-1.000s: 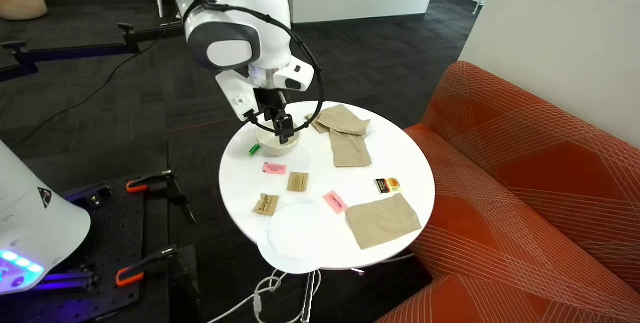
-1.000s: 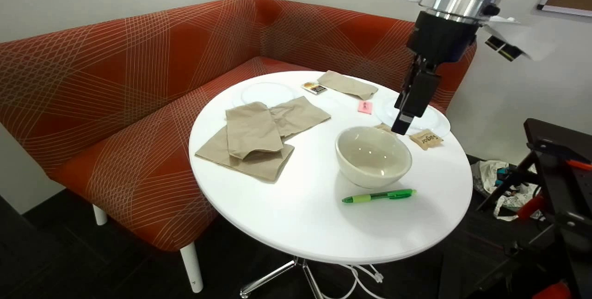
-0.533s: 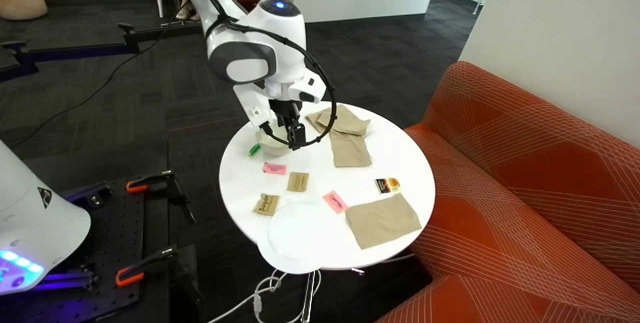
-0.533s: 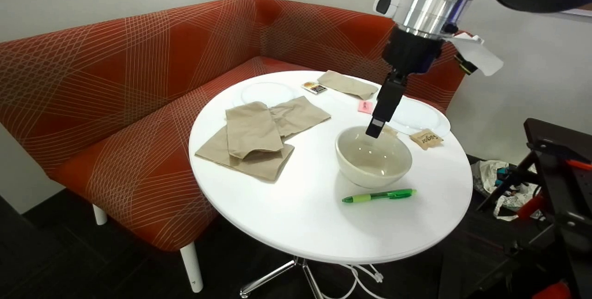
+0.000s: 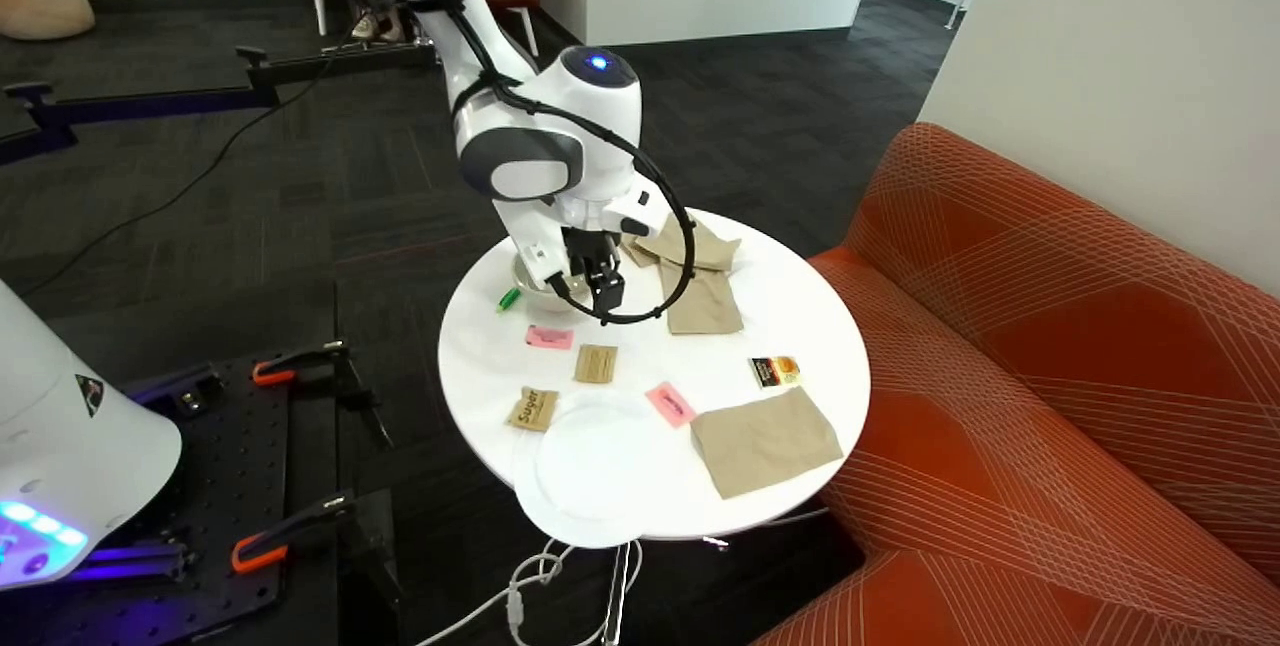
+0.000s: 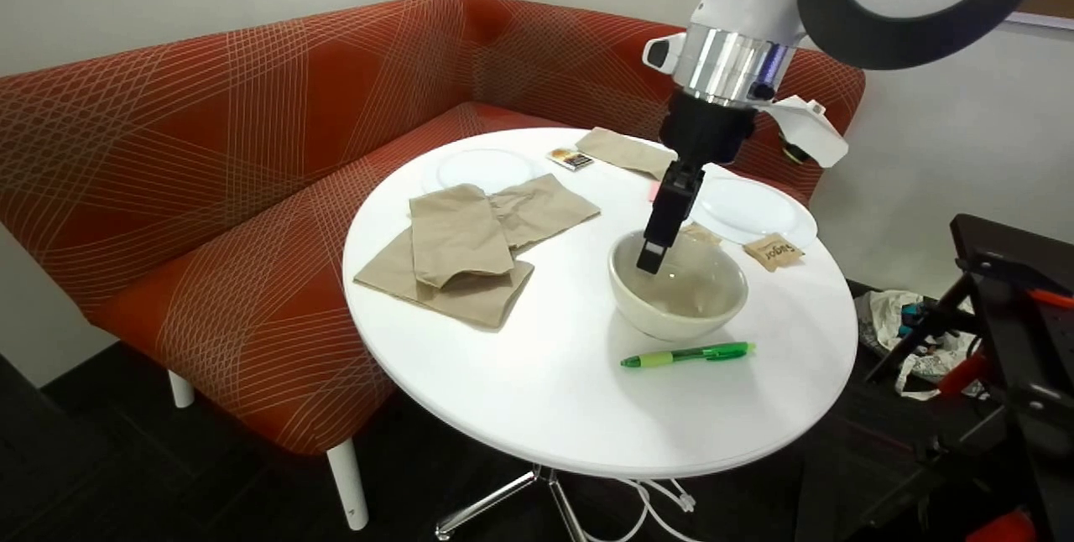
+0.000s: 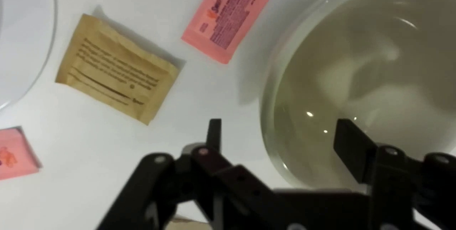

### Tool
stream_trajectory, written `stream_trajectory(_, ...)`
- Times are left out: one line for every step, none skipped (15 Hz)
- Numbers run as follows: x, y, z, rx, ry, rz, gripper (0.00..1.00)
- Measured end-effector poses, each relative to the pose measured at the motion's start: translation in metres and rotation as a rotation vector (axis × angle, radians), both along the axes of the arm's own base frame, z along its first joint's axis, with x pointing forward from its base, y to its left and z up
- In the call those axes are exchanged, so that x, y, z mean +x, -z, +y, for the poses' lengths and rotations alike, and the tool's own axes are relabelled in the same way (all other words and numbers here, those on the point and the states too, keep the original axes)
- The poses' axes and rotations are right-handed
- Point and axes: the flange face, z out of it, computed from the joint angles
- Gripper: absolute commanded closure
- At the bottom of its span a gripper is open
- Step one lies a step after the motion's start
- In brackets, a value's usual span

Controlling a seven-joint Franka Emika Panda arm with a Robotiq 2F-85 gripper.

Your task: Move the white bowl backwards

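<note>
While the bowl [image 6: 688, 294] sits upright on the table [image 6: 545, 391], right of middle and in from the near edge in an exterior view, the gripper [image 7: 279, 126] is spread wide across its rim. One finger [image 7: 356, 151] over the inside, one outside; holding nothing, can't tell contact. Pen [image 6: 688, 355] just beside the bowl, toward that near edge. Pink packet [image 7: 229, 16] close by, brown packet [image 7: 117, 69] farther out. In an exterior view: sugar packet [image 6: 774, 252] near right edge, napkins [image 6: 461, 236] toward left edge, plate [image 6: 751, 206] at far-right edge.
</note>
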Motion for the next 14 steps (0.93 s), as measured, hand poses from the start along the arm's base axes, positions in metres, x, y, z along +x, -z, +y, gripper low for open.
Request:
stream_trajectory(0.001,0.003,0.000,0.004,0.002,0.003,0.58)
stream_trajectory(0.003,0.006,0.000,0.008,0.003,0.006,0.66)
stream_trajectory(0.004,0.008,0.001,0.011,0.004,0.009,0.73)
stream_trajectory(0.005,0.009,0.001,0.013,0.005,0.010,0.81)
stream_trajectory(0.006,0.010,0.001,0.014,0.005,0.011,0.88)
stream_trajectory(0.006,0.011,0.001,0.015,0.005,0.011,0.96)
stream_trajectory(0.007,0.010,0.001,0.015,0.004,0.011,0.99)
stream_trajectory(0.007,0.010,0.001,0.015,0.004,0.009,1.00)
stream_trajectory(0.009,0.009,0.001,0.015,0.004,0.006,0.99)
stream_trajectory(0.013,0.005,0.001,0.016,0.004,-0.004,0.98)
stream_trajectory(0.015,0.002,0.000,0.016,0.006,-0.008,0.98)
stream_trajectory(0.017,0.001,-0.002,0.016,0.010,-0.012,0.97)
stream_trajectory(0.019,0.000,-0.006,0.014,0.017,-0.015,0.97)
stream_trajectory(0.021,-0.001,-0.011,0.011,0.026,-0.018,0.97)
